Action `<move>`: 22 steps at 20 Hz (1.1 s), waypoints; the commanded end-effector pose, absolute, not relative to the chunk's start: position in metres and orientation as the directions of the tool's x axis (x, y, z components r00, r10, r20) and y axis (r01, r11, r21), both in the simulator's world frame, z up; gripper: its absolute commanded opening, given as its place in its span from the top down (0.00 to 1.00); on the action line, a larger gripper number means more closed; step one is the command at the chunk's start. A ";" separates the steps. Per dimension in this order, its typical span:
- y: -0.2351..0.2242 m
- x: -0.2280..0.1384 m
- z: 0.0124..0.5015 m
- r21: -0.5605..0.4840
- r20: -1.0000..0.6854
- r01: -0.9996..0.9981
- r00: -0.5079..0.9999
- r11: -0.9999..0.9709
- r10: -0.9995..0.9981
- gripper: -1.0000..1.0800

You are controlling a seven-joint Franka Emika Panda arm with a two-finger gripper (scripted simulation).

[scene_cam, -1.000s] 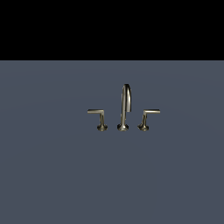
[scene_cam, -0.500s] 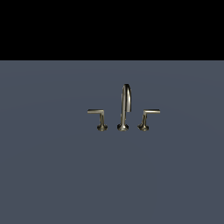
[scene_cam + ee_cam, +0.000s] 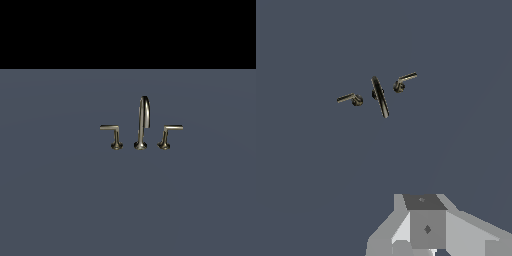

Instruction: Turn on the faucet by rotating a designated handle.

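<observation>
The brass faucet (image 3: pixel 143 122) stands on the grey floor, with its tall arched spout between two low L-shaped levers. The handle (image 3: pixel 168 133) is the lever on the exterior view's right, and its post leans slightly. The twin lever (image 3: pixel 114 133) on the exterior view's left has an upright post. In the wrist view the faucet (image 3: pixel 380 96) lies far off, with a lever on each side; I cannot tell there which is the handle. Only grey parts of my gripper (image 3: pixel 427 222) show at that picture's edge, well apart from the faucet. The exterior view shows no arm.
A flat grey floor (image 3: pixel 60 200) surrounds the faucet on all sides. Beyond its far edge there is only black background (image 3: pixel 128 30).
</observation>
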State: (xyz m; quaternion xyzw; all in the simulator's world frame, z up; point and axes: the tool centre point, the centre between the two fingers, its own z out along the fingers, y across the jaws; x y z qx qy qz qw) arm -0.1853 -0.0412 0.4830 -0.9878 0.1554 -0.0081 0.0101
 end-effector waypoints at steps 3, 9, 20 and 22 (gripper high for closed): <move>-0.050 -0.150 0.464 -0.023 0.009 -0.413 0.910 -0.910 -0.414 1.00; -0.065 -0.103 0.432 -0.022 0.004 -0.553 0.833 -0.833 -0.554 1.00; -0.096 -0.027 0.354 -0.018 -0.003 -0.771 0.637 -0.636 -0.771 1.00; -0.102 -0.015 0.337 -0.017 -0.004 -0.804 0.594 -0.594 -0.804 1.00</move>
